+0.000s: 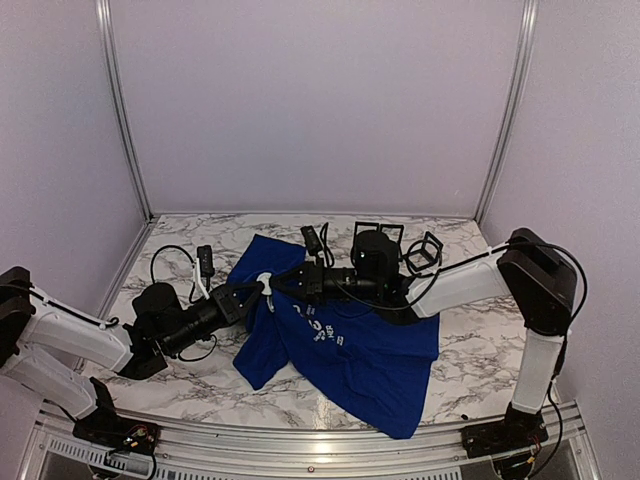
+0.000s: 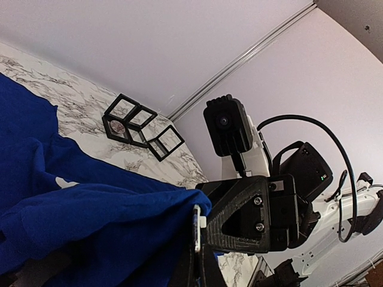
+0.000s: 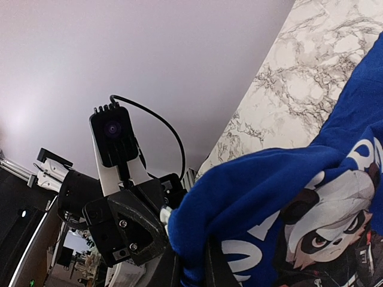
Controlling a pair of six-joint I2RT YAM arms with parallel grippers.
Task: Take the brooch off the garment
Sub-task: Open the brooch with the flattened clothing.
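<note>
Two hands are meeting at centre frame: we are seeing the left hand (image 1: 257,292) gripping the brooch and the right hand (image 1: 283,285) clamping one blue T-shirt (image 1: 370,360) lying on the counter (image 1: 470,375), with two black wire cubes (image 1: 424,251) just above.

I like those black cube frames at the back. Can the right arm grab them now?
Probably not yet. The right end effector is pinching the blue T-shirt, so it would need to let go first. The cube frames stand on the table just behind that arm.
</note>
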